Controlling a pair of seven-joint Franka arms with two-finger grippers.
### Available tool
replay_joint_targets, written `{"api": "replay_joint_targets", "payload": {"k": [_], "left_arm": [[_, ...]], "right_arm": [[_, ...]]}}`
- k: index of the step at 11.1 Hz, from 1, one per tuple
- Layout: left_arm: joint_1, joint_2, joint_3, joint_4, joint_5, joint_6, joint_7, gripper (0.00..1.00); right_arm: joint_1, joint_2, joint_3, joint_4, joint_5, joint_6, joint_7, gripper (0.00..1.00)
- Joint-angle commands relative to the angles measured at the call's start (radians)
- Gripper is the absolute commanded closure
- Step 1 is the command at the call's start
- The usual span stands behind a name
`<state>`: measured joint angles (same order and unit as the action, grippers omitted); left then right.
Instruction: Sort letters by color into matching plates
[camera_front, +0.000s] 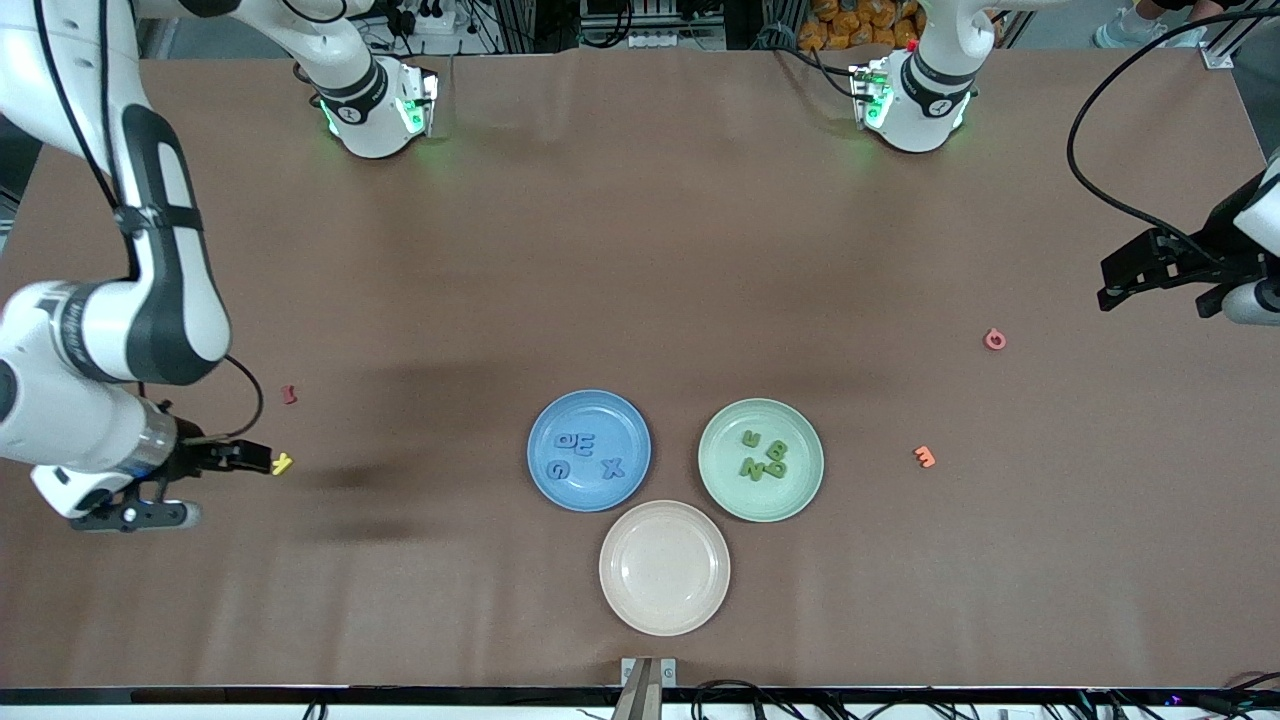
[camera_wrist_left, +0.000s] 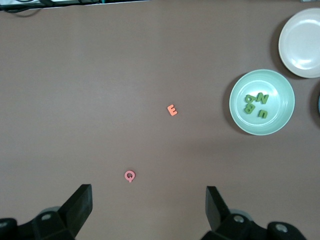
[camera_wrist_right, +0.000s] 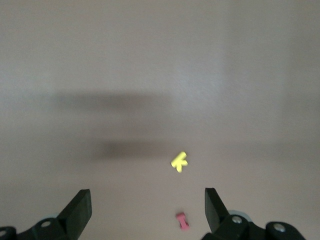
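Blue letters (camera_front: 588, 455): four lie in the blue plate (camera_front: 545, 425), three bunched toward the right arm's end and an X a little apart, toward the green plate.
Green letters (camera_front: 764, 455): four lie bunched near the middle of the green plate (camera_front: 800, 430); the left wrist view shows the same cluster (camera_wrist_left: 256, 104) inside that plate (camera_wrist_left: 280, 85).
Plates: blue and green sit side by side, near each other but apart, blue toward the right arm's end.
Progress: by my reading the sort looks finished; all eight letters sit on their matching colour and none of either colour shows loose on the table.
Left to do: nothing obvious for the task itself, judging from how things lie.
Cream plate (camera_front: 620, 600): nearer the front camera than the other two, between them, with nothing in it.
Stray letters: yellow (camera_front: 282, 464) and red (camera_front: 289, 395) lie toward the right arm's end; orange (camera_front: 924, 457) and pink (camera_front: 994, 339) lie toward the left arm's end, well apart from the plates. None belongs in either plate.
Right gripper (camera_wrist_right: 145, 210): fingers spread, nothing between them, hanging over bare table near the yellow letter.
Left gripper (camera_wrist_left: 149, 210): fingers spread, holding nothing, over bare table at the left arm's end, near the pink letter.
Arms: both are away from the plates, the right one moving.
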<state>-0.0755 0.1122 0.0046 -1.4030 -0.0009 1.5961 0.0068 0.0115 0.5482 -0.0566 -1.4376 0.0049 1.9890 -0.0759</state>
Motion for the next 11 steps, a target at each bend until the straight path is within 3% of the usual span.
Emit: {"api": "replay_joint_targets", "payload": {"k": [1, 6, 9, 11], "left_arm": [[0.005, -0.052, -0.015, -0.024, 0.035, -0.008, -0.125, 0.00], [0.028, -0.058, -0.015, -0.024, 0.035, -0.007, -0.133, 0.00], [0.039, -0.057, -0.020, -0.027, 0.035, -0.005, -0.128, 0.00], [0.114, -0.057, -0.099, -0.028, 0.035, 0.007, -0.126, 0.00]], "right_arm": [[-0.002, -0.154, -0.002, -0.050, -0.023, -0.152, -0.010, 0.00], [0.007, -0.342, 0.000, -0.020, -0.025, -0.459, -0.008, 0.00], [0.008, -0.428, 0.004, -0.004, -0.023, -0.545, -0.001, 0.00], [0.008, -0.461, 0.003, -0.013, -0.019, -0.543, 0.005, 0.00]]}}
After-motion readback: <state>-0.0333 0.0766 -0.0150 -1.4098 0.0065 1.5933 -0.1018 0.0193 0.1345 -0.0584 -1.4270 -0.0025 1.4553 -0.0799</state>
